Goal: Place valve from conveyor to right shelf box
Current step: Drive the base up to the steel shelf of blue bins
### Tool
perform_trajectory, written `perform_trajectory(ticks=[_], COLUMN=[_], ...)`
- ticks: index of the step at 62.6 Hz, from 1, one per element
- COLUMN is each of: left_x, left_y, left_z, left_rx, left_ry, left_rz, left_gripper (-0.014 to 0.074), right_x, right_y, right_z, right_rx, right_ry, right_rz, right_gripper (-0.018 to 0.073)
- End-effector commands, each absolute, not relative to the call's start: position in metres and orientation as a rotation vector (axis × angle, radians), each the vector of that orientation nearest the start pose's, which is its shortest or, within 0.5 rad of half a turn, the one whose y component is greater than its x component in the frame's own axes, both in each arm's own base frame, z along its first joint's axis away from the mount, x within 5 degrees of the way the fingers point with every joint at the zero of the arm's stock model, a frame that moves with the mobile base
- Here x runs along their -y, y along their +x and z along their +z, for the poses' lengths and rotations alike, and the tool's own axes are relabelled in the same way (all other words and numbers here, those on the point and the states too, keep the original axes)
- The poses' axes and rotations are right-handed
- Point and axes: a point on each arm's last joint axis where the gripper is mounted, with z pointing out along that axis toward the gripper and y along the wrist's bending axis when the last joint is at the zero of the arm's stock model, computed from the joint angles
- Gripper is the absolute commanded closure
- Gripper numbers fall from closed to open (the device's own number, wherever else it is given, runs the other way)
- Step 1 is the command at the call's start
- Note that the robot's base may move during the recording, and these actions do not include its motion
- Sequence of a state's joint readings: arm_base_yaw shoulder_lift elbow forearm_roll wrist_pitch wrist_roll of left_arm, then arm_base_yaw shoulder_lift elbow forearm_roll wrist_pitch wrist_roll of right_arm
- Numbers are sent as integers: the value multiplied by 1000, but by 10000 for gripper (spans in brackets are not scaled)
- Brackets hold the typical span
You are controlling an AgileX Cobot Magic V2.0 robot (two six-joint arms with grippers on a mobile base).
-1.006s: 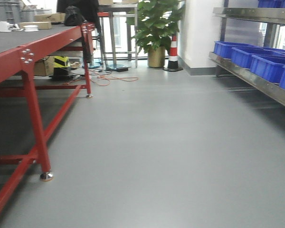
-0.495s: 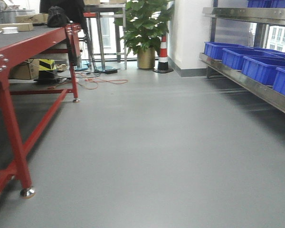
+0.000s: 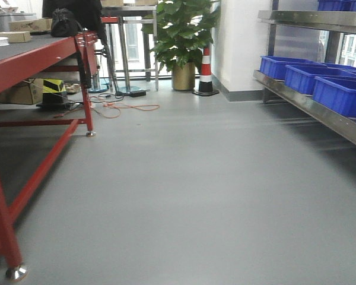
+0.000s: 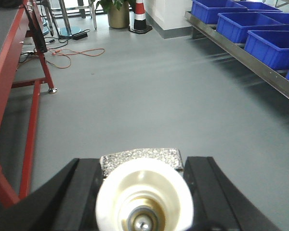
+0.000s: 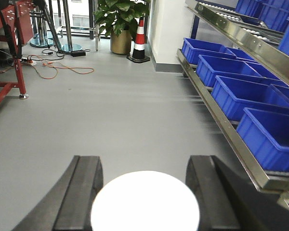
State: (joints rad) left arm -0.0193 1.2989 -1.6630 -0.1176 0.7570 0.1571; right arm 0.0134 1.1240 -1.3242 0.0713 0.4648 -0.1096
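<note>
Exterior front-facing camera first, sweeping from the left: the conveyor runs along the left edge, a dark grey belt on a red frame, with a cardboard box and a black bag at its far end. Past its far leg an orange cable loops across the grey floor. Centre back there's a leafy plant in a gold pot, and just right of it a red-and-white cone by the white wall. Far right, the steel shelf carries a row of blue boxes. Over to the left wrist camera: the left gripper has the valve. Its black fingers press on either side of the rough silvery body, and the white end cap faces the lens with a metal stud in its middle. So the valve is off the belt, held above open floor, red frame to its left, blue boxes up at the right, well apart. Right wrist camera now: the right gripper looks down the aisle, shelf close on its right. A plain white disc, washed out, sits between its two black fingers, and whether those jaws clamp it I cannot tell.
</note>
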Motion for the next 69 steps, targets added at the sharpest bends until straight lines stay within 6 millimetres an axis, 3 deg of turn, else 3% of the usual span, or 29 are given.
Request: perform_trajectory(ticks=[1, 69], left_x=[14, 14], left_y=[260, 260], left_z=[518, 518], left_rx=[-1799, -1799], left_ry=[130, 130], left_rz=[-55, -55], left_gripper=[708, 708], right_x=[-4, -4], right_y=[230, 231], right_z=[485, 485], right_rx=[-1641, -1642], right_ry=[-70, -70], right_rz=[-13, -13], right_gripper=[721, 721])
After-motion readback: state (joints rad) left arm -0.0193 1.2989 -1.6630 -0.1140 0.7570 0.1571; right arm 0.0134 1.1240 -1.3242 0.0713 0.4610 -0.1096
